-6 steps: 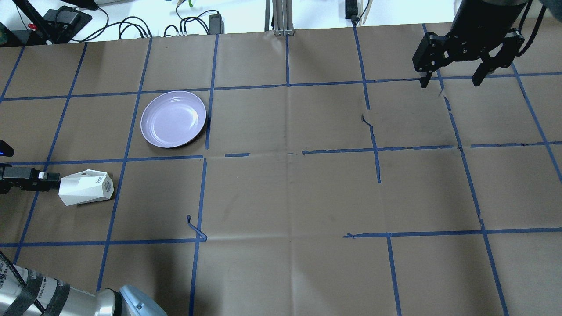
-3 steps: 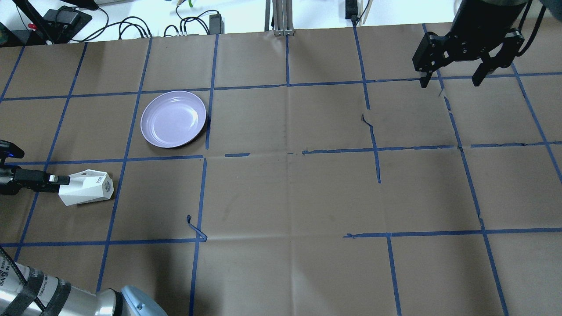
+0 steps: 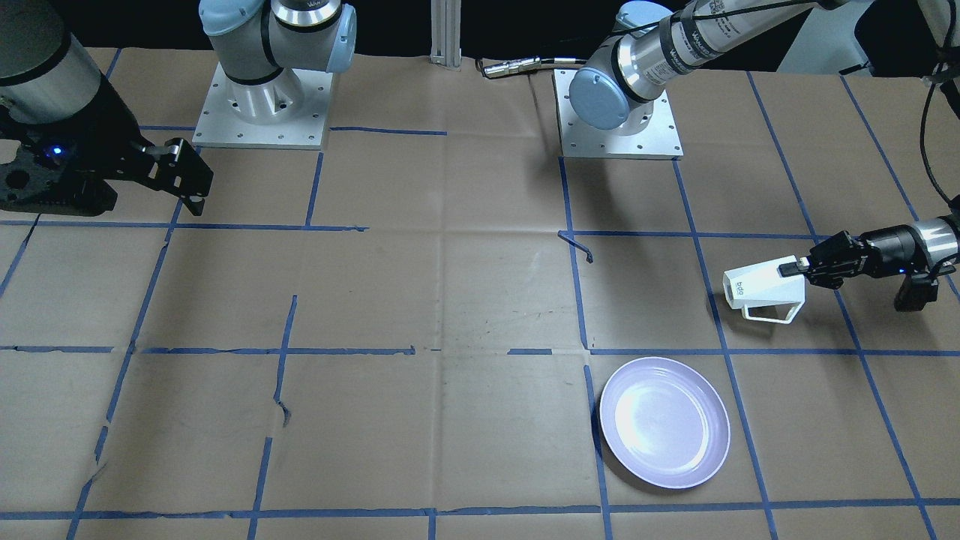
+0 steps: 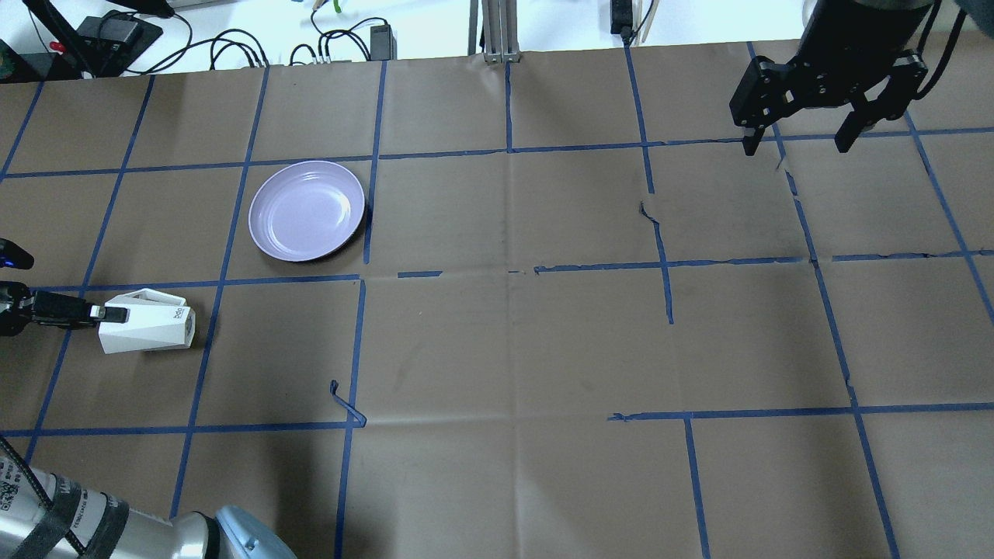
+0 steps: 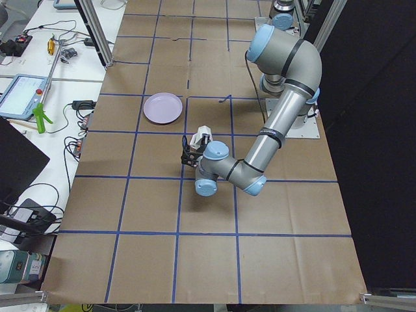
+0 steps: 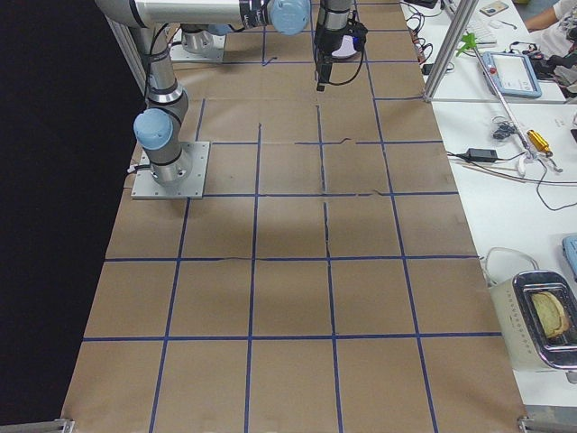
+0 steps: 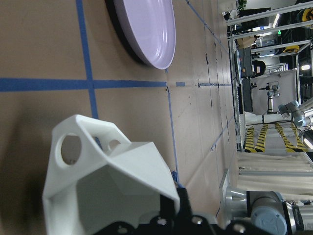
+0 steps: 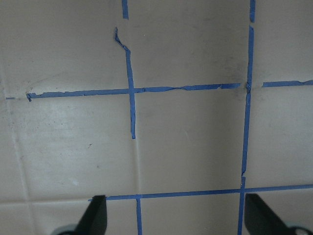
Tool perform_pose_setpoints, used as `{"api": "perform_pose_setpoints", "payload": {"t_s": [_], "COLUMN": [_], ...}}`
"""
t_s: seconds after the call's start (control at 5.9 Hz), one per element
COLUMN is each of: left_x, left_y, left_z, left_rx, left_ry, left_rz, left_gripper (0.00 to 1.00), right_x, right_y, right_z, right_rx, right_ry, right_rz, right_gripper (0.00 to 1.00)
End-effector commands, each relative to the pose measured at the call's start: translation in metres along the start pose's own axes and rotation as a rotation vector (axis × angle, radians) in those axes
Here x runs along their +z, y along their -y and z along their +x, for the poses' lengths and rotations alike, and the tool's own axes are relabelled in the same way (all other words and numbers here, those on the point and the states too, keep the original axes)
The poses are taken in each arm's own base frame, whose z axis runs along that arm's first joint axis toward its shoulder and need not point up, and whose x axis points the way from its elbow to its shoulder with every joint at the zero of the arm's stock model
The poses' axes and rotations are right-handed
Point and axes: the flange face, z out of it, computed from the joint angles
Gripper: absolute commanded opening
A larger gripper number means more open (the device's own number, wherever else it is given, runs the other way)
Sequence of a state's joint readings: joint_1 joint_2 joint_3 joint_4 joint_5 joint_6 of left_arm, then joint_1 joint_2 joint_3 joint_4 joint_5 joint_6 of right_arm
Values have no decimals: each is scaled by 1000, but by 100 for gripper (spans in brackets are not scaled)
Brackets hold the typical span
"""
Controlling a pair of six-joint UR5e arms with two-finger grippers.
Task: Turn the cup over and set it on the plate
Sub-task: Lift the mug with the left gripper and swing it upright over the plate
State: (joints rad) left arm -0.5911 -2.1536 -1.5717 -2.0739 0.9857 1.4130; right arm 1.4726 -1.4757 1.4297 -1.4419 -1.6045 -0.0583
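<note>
The white faceted cup (image 4: 151, 334) lies on its side at the table's left, base toward the middle, squared handle (image 4: 155, 296) on its far side. My left gripper (image 4: 115, 314) is shut on the cup's rim and holds it level, low over the paper. It also shows in the front view (image 3: 793, 266) with the cup (image 3: 757, 289), and the cup fills the lower left of the left wrist view (image 7: 107, 181). The lavender plate (image 4: 307, 210) sits empty beyond the cup, also in the front view (image 3: 664, 422). My right gripper (image 4: 794, 146) is open and empty at the far right.
Brown paper with a blue tape grid covers the table. A loose curl of tape (image 4: 345, 404) sticks up right of the cup. Cables and boxes (image 4: 116, 31) and a metal post (image 4: 493, 31) line the far edge. The arm bases (image 3: 259, 97) stand at the near edge.
My left gripper pushed further onto the cup's rim. The cup has turned from tilted to level, its handle now showing on the far side, and shifted slightly left. The right arm has not moved.
</note>
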Motion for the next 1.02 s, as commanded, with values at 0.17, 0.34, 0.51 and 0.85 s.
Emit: {"api": "perform_pose_setpoints", "payload": {"t_s": [0.17,0.34,0.51,0.85], "left_x": [10,32,60,126], "left_y": [37,65,93,144], "left_z": [95,139,179,230], "left_rx": [-87,-74,-61,-50], "left_ry": [112,208,323,648], "left_rz": [2,-37,-56,-159], "left_gripper": [0,0,0,0], "right_x": [0,0,0,0], "right_y": [0,0,0,0], "right_z": [0,0,0,0], "right_rx": [0,0,0,0], "right_ry": [0,0,0,0], "right_rz": [0,0,0,0], "right_gripper": [100,100,100,100]}}
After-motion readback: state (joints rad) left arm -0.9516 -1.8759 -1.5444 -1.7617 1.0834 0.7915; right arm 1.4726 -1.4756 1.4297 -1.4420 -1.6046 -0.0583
